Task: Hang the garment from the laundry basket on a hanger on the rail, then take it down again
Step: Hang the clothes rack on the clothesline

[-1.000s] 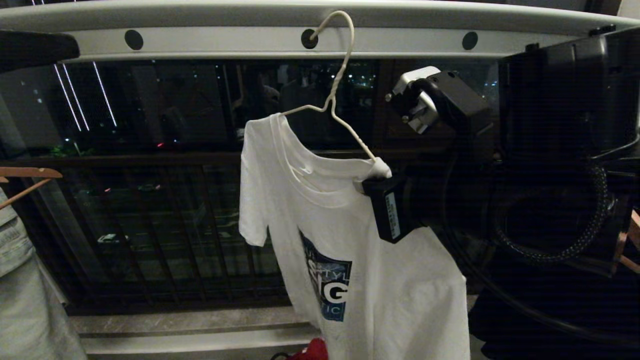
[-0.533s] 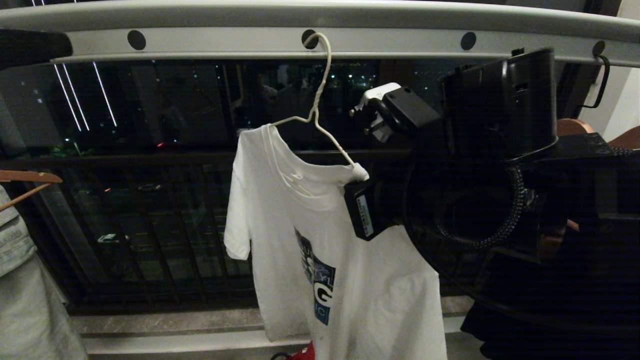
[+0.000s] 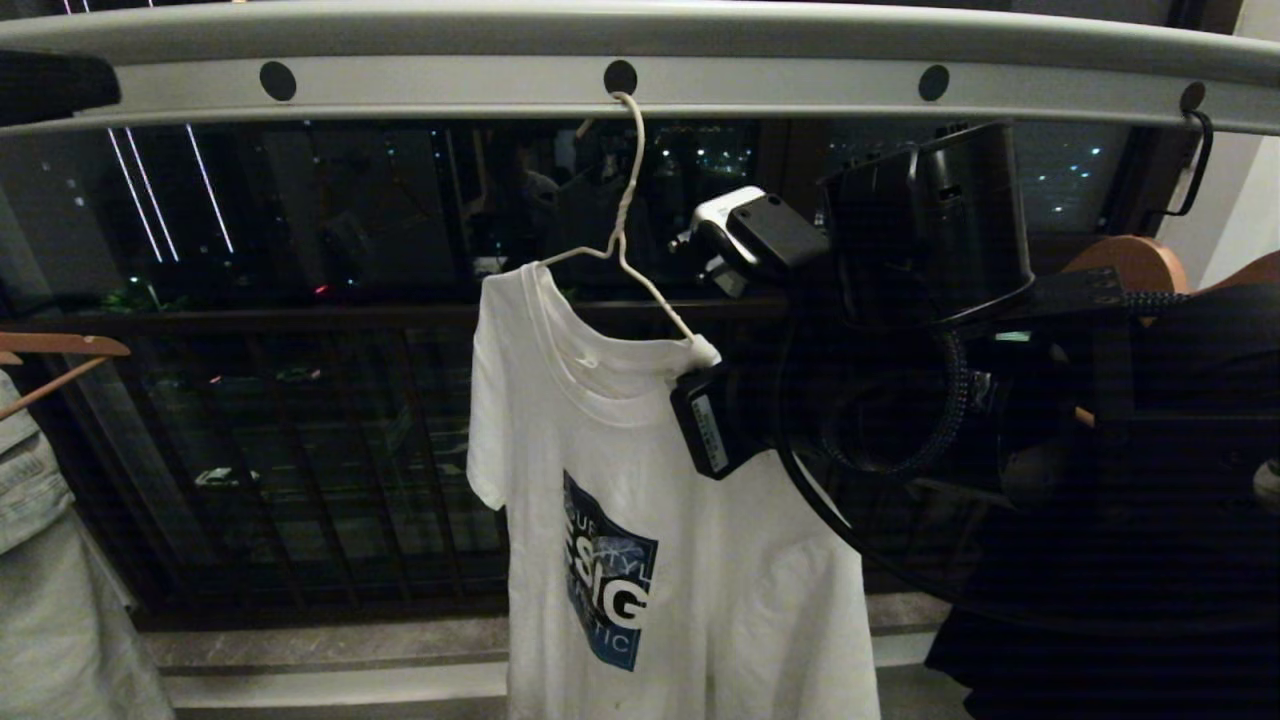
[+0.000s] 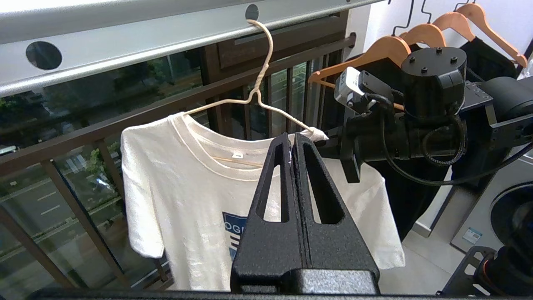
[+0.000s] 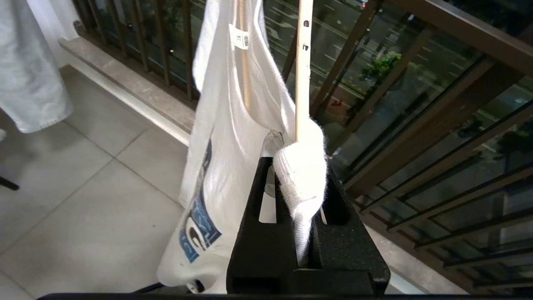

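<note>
right gripper (image 5: pixel 297 179): fingers pressed together on the bunched white cloth at the shoulder end of the t-shirt (image 3: pixel 640 520), where the cloth wraps the tip of the hanger (image 3: pixel 625 235); the hanger's arm rises straight out of the pinched fold

t-shirt: white, short sleeves, blue-and-dark chest print with white letters; draped over the hanger, collar open to the front, one sleeve hanging free on the side away from the right gripper, hem out of frame below

hanger: thin white wire, twisted neck, hook caught in a round dark hole of the rail (image 3: pixel 640 60); tilted, the gripped end lower than the other

rail: long pale grey bar across the top, flat strip beneath it with a row of round holes

left gripper (image 4: pixel 293 143): fingers shut flat against each other, holding nothing, raised well to the left of the t-shirt, not touching it

balcony railing (image 3: pixel 300 450): dark bars behind the t-shirt

wooden hangers (image 4: pixel 416 37): brown, hung beyond the right arm, one with a black garment (image 4: pixel 487 54)

pale cloth (image 3: pixel 50 590): hanging at the far left edge
</note>
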